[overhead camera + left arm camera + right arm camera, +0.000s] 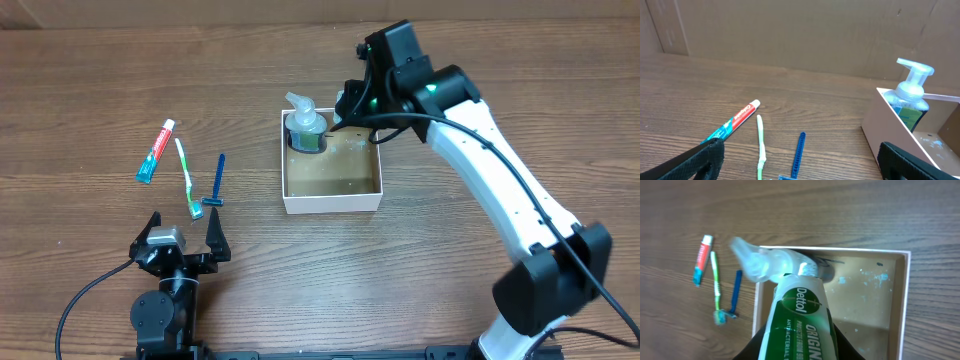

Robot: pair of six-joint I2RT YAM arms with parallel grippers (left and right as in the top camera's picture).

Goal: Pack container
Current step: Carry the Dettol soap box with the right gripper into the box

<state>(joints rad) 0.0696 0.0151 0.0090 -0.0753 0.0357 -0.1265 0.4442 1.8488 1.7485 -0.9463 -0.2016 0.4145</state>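
Right gripper [338,118] jaws clamp a Dettol bottle, with the pump bottle [306,125] upright in the far-left corner of the container [330,204] directly beneath it. Judged step: setting the bottle down. Next: release, then lift clear. Left gripper [183,225], jaws wide and empty, sits well left of the container, near the toothpaste [155,152], toothbrush [186,178] and razor [217,182].

Warm, even light covers the wooden surface [90,100], bright throughout, with soft, faint shadows. The white arm [500,170] is the brightest thing in the overhead view, small green lamps glowing near its wrist. In the right wrist view the held bottle [799,322] crowds the lens: the pump bottle's nozzle blurs badly, but the held bottle's label is readable. The left wrist view is sharp right to the surface's far edge.
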